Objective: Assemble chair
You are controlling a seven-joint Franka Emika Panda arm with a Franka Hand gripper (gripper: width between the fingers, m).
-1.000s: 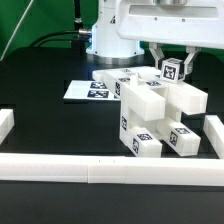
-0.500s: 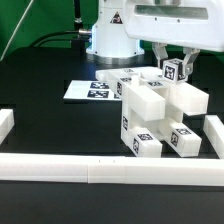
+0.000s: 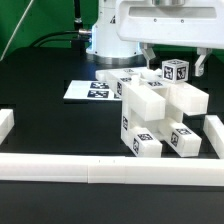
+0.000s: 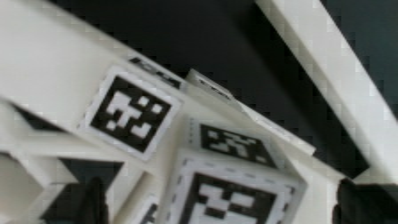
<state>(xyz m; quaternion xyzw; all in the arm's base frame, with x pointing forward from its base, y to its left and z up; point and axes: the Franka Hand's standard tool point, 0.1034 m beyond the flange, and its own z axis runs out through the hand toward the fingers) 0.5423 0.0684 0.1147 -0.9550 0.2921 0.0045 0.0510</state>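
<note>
**Position.** The half-built chair [image 3: 150, 110] stands on the black surface [image 3: 50, 130], toward the exterior view's right and near the white bar [image 3: 213, 135] on that side. A small block [image 3: 175, 71] sits at its top rear, with its tag facing the camera.

**Jaws.** Released and spread wide. There is one finger [image 3: 203, 65] on each side of the block, with a gap showing at both. Nothing is held.

**Risks (judgement).**
- Neither view shows whether the block is fully seated in the chair. If it is loose, it could tip or drop off.
- The fingers flank the block closely. A retreat that drifts sideways instead of going straight up could clip the block or shove the whole chair.
- The chair rests free on the surface, so a shove could slide it against the bar or topple it.
- The wrist view is blurred and filled by tags [image 4: 134, 108] at close range, so it gives little help for aiming the next grasp.

**Writing.** No words or brand can be read. The only markings are square black-and-white tags on the chair pieces, a group on the marker board [image 3: 88, 90], and a partly hidden triangular warning label on the robot's base. That board lies flat on the surface to the exterior view's left of the chair. Nothing is legible on the robot's white base [image 3: 108, 40].
</note>
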